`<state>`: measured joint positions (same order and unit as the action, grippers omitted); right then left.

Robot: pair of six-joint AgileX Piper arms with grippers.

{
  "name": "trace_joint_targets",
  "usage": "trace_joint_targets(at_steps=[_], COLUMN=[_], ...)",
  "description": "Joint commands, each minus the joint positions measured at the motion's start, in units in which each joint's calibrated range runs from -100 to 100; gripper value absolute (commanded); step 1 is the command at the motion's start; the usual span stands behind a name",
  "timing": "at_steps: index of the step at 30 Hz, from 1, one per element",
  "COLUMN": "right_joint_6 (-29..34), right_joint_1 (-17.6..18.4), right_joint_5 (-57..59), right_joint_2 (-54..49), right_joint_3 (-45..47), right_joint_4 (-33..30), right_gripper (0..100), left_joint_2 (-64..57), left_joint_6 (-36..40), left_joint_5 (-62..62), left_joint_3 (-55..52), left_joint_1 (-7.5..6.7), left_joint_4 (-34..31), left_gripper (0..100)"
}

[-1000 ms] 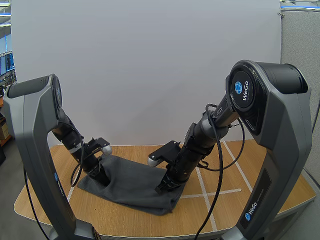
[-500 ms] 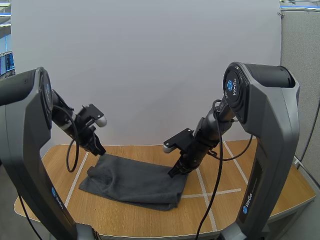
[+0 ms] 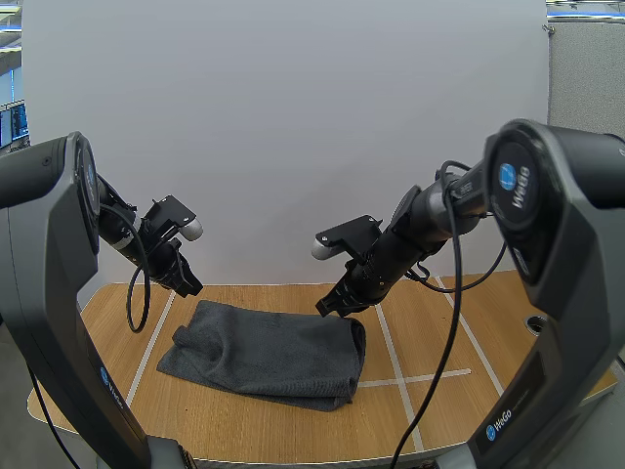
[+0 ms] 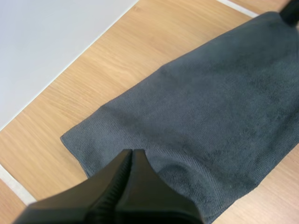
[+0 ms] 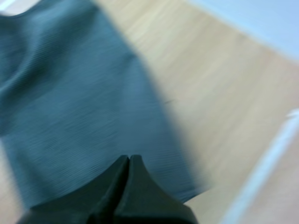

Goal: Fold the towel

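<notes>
Item: dark grey soft cloth towel (image 3: 264,352), lying folded flat on light wooden tabletop (image 3: 430,410). Clenched empty: left gripper (image 3: 191,289) and right gripper (image 3: 325,311), poised above its ends, likely leaving the fold undisturbed.

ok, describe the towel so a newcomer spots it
Start at the wooden table. Between the two arms lies the towel, below the raised left pincer and right pincer. It is the only cloth there: dark grey, soft, folded over.
</notes>
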<state>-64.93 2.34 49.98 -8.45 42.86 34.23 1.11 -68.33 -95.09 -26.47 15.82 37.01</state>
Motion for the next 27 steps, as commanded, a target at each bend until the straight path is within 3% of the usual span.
trace_joint_targets(at_steps=[1,9,19,27], right_joint_6=[-0.48,-2.87,-2.96,-2.99], right_joint_1=[0.85,2.34,2.34,2.34], right_joint_5=[20.09,8.44,-8.90,-16.98], right_joint_2=[-4.75,-3.11,5.98,6.28], right_joint_3=[4.82,11.43,11.43,7.67], right_joint_4=[2.41,1.19,-1.24,-1.97], right_gripper=[0,0,0,0], left_joint_2=[-0.52,-0.52,-0.52,-0.52], left_joint_6=[-0.76,-0.66,-0.31,-0.31], left_joint_5=[-0.42,-1.49,-4.20,-4.20], left_joint_3=[0.52,0.52,0.52,0.52], left_joint_1=[0.19,0.19,0.19,0.19], left_joint_4=[3.39,3.41,3.64,3.64], left_gripper=[0,0,0,0])
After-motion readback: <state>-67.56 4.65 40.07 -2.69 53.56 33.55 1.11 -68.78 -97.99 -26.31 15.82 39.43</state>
